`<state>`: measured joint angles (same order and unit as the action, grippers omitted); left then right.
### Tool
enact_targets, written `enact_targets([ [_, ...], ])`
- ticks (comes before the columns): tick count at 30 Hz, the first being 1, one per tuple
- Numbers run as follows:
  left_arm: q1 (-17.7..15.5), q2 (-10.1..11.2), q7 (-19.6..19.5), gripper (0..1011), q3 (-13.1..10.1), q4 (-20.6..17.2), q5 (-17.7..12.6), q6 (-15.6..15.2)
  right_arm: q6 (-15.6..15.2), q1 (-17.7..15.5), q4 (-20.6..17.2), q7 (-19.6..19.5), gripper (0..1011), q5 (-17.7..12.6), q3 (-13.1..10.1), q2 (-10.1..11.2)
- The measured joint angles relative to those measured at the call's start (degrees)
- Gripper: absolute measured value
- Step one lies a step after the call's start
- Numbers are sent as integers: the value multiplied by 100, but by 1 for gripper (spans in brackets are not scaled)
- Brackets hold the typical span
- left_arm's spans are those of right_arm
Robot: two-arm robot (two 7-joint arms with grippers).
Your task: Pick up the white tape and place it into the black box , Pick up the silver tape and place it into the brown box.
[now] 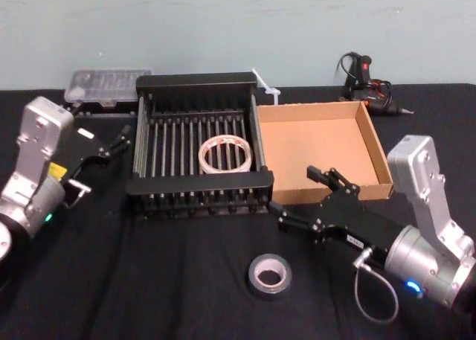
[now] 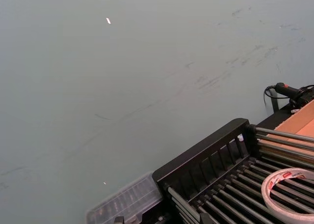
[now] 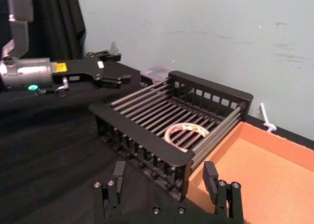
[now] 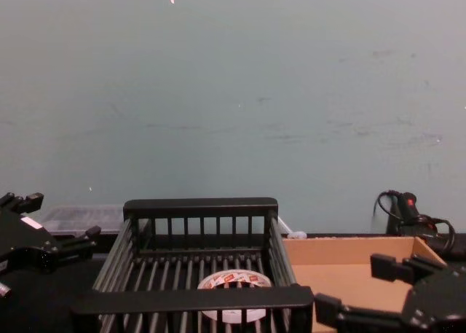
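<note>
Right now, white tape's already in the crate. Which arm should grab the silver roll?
Right. The right gripper hangs open near the brown box, close to the silver tape on the table's front. The left gripper sits open beyond the black box, farther away.

Left pincer (image 1: 119,139) and right pincer (image 1: 309,185) both hover, fingers spread.

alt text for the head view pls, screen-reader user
On a black table, the white tape lies inside the black box, beside the brown box, which holds no tape. The silver tape lies on the table in front. The open right gripper hovers over the brown box's near wall; the open left gripper sits left of the black box.
</note>
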<state>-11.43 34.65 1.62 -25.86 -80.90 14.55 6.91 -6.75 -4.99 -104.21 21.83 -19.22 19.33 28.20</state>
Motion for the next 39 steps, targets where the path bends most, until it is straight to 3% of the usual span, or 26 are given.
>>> enact_targets([
  [7, 0, 0, 0, 1001, 0, 0, 0, 0, -31, -267, -257, -5, 1000, 98, 4, 212],
  [17, 0, 0, 0, 1001, 0, 0, 0, 0, -435, -458, -408, -12, 1000, 323, 131, 397],
  [24, 0, 0, 0, 1001, 0, 0, 0, 0, -663, -419, -380, -8, 1000, 405, 198, 401],
  [30, 0, 0, 0, 1001, 0, 0, 0, 0, -989, -222, -205, -18, 1000, 495, 305, 275],
  [39, 0, 0, 0, 1001, 0, 0, 0, 0, -1186, -35, 7, 20, 1000, 541, 398, 159],
])
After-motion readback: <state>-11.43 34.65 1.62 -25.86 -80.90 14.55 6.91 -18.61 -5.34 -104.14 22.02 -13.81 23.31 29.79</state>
